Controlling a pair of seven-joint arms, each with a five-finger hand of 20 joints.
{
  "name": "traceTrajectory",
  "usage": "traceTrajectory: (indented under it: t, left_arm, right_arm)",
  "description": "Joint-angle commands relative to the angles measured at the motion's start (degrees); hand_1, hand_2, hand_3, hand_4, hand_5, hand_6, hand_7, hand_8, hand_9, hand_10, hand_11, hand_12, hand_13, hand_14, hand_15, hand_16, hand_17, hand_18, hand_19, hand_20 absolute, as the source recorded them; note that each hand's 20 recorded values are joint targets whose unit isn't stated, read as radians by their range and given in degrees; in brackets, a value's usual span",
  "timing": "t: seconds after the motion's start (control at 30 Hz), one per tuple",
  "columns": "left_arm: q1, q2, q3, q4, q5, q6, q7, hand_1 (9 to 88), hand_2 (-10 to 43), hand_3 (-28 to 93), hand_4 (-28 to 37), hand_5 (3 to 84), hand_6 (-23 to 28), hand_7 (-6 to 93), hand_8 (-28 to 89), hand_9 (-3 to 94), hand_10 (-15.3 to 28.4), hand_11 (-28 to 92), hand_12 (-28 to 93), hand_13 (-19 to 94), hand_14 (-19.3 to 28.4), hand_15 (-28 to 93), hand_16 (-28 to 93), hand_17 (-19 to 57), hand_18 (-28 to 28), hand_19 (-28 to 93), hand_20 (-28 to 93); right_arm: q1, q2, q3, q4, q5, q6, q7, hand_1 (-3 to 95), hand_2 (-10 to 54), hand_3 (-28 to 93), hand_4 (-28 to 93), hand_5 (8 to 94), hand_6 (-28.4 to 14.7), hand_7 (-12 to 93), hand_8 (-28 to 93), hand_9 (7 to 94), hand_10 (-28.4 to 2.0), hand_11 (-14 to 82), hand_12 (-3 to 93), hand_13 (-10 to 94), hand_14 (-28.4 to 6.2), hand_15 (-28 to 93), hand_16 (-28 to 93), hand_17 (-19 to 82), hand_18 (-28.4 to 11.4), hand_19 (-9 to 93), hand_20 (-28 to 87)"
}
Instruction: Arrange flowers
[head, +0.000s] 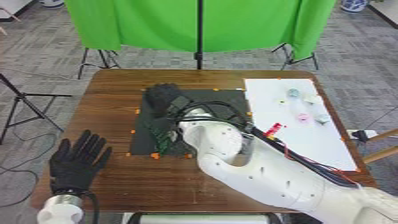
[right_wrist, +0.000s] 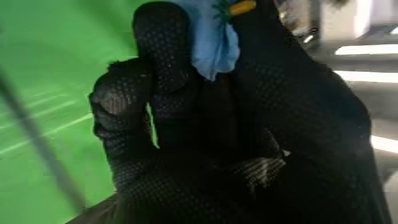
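In the head view, you are looking at 1 brown wooden table (head: 115, 90) that is carrying 2 flat coverings. A black mat (head: 142, 145) is lying around the middle, with orange marks (head: 155, 156) sitting along its edges. On the right, a white sheet (head: 271, 95) is holding small flowers: you are seeing a bluish one (head: 293, 93) towards the far end, and a pink one (head: 303, 118) just beside a pale one (head: 322, 118).
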Motion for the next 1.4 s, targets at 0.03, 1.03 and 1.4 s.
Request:
traceTrajectory:
  t: [0.03,1.03,1.4]
  left_arm:
    - [-3.98,1.36,2.28,2.68,-0.3,0.99,-1.23,25.0,12.7,76,-28.3,42.1,7.7,16.9,-10,35.5,14.9,27,13,27,14.4,46,-4,-6.6,14.5,38,19]
    - [-6.01,3.25,3.79,3.0,-1.45,1.29,-1.69,25.5,12.4,77,-28.3,42.2,7.0,18.2,-10,35.5,14.0,28,12,26,13.3,47,-5,-5.9,13.7,37,19]
    - [-6.08,3.04,3.6,2.49,-4.09,4.25,-1.2,25.6,12.7,77,-28.3,43.0,7.3,18.7,-10,35.6,13.9,29,12,26,13.0,47,-5,-5.6,13.3,37,20]
  right_arm:
    - [2.79,-4.98,-6.33,3.85,-1.99,1.42,1.87,69.5,-9.5,66,-28,69.7,-1.4,42,19,78.0,-12.6,20.3,53.1,69,-6.1,49,44,39,-22.3,87,39]
    - [0.06,-9.01,-10.44,11.68,-10.24,-1.45,3.0,69.7,-9.5,64,-28,67.6,-2.3,37,14,75.8,-11.9,16.9,48.1,68,-5.4,45,43,40,-19.4,82,36]
    - [-0.54,-8.9,-10.24,12.6,-11.24,-1.32,4.41,69.6,-9.5,62,-28,63.6,-3.4,27,2,69.7,-13.2,14.1,40.7,62,-6.2,46,41,37,-19.9,79,36]
